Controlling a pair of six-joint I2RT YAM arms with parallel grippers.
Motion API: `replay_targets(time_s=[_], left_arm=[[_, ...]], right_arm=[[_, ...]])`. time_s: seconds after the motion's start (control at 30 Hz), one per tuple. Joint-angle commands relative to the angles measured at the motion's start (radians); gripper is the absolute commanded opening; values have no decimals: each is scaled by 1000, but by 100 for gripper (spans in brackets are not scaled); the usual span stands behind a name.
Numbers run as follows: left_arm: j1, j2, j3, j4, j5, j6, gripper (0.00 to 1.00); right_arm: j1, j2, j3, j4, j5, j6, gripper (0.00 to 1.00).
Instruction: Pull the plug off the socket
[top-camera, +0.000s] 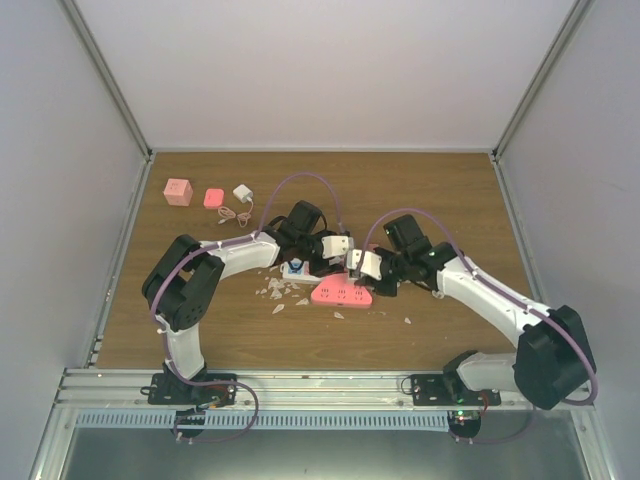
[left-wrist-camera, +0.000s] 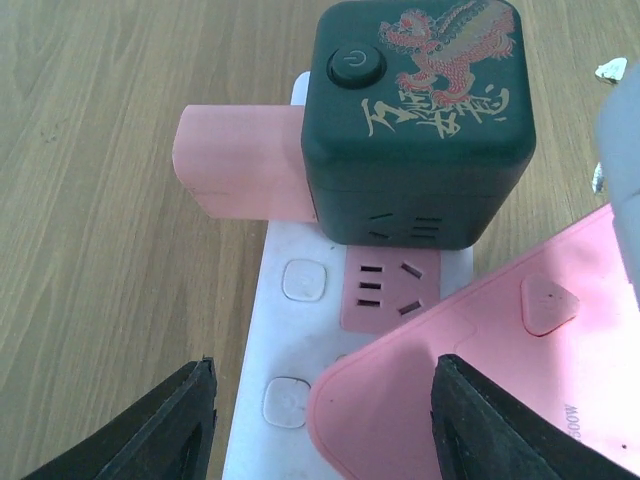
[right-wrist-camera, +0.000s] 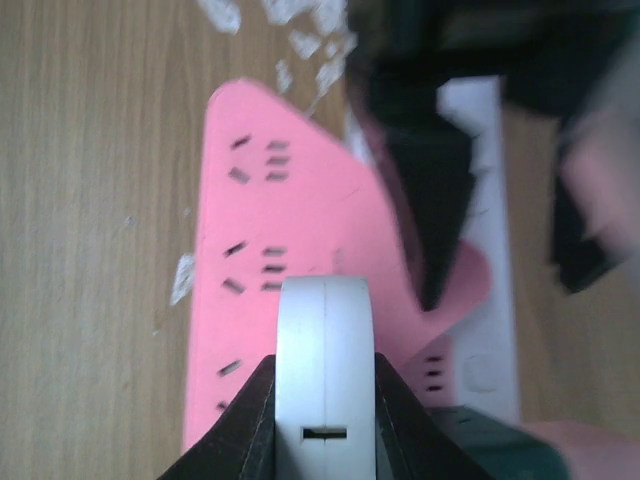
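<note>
The socket is a long white power strip (left-wrist-camera: 285, 345) with a pink outlet face; it lies under my left gripper (left-wrist-camera: 325, 425), which is open and astride it. A dark green cube adapter (left-wrist-camera: 420, 130) with a pink plug (left-wrist-camera: 240, 165) on its side sits on the strip. A pink triangular power strip (right-wrist-camera: 280, 230) overlaps the white one (right-wrist-camera: 490, 300). My right gripper (right-wrist-camera: 325, 370) is shut on a white plug (right-wrist-camera: 325, 330) over the pink strip. In the top view the grippers, left (top-camera: 338, 247) and right (top-camera: 357, 265), meet above the strips (top-camera: 298, 269).
A pink cube (top-camera: 178, 191), a small pink block (top-camera: 213, 197) and a white charger (top-camera: 243, 192) with a coiled cable lie at the back left. White scraps (top-camera: 275, 295) litter the wood beside the strips. Grey walls enclose the table.
</note>
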Motion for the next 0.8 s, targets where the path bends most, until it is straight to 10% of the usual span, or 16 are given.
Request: replay_targets(time_s=[0.0,0.77], left_arm=[[-5,95,-78,-174,-205,62,59],[100,-68,107,-319,85,18,73]], right_arm=[[-38,-5,81,52,-94,-18,1],[-114,-39,199,-40,-278,48,1]])
